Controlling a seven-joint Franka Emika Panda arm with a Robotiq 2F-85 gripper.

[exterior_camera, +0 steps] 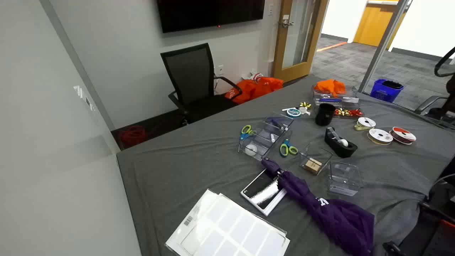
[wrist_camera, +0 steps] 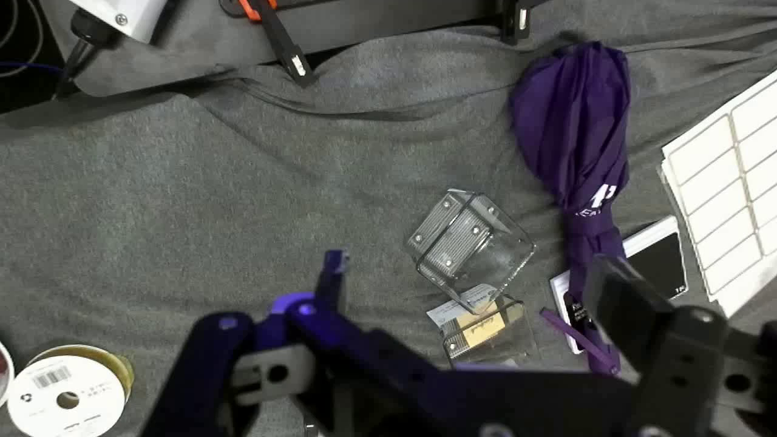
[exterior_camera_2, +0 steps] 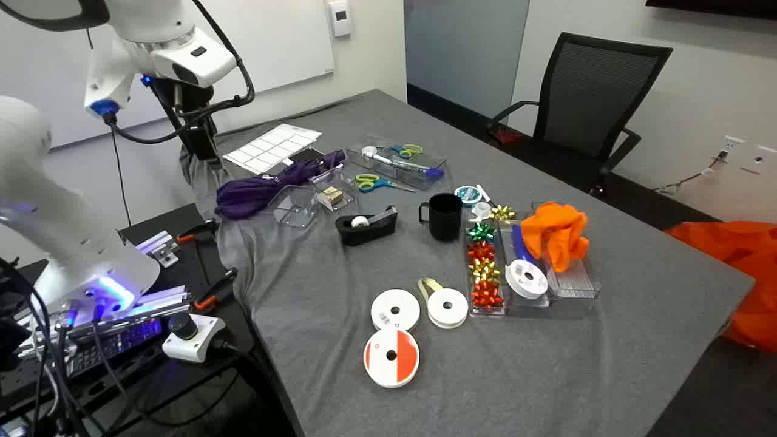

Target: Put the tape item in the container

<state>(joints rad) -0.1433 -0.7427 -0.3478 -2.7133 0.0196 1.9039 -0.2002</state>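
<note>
The tape item (exterior_camera: 402,135), a flat round roll with red and white, lies on the grey cloth beside white rolls. It also shows in an exterior view (exterior_camera_2: 405,358), and its edge shows at the far left of the wrist view (wrist_camera: 3,371). The container (wrist_camera: 452,233), a small transparent box, stands on the cloth below my gripper; it shows in both exterior views (exterior_camera: 344,177) (exterior_camera_2: 295,206). My gripper (wrist_camera: 475,267) is open and empty, its fingers wide apart, raised above the table. In an exterior view my gripper (exterior_camera_2: 197,130) is dark and partly hidden by cables.
A second transparent box (exterior_camera: 313,165) with wooden blocks stands against the container. A purple umbrella (exterior_camera: 305,193), a black tape dispenser (exterior_camera: 340,143) and a black mug (exterior_camera: 324,114) are near. White rolls (exterior_camera: 379,136) lie by the tape item. White label sheets (exterior_camera: 227,227) lie farther off.
</note>
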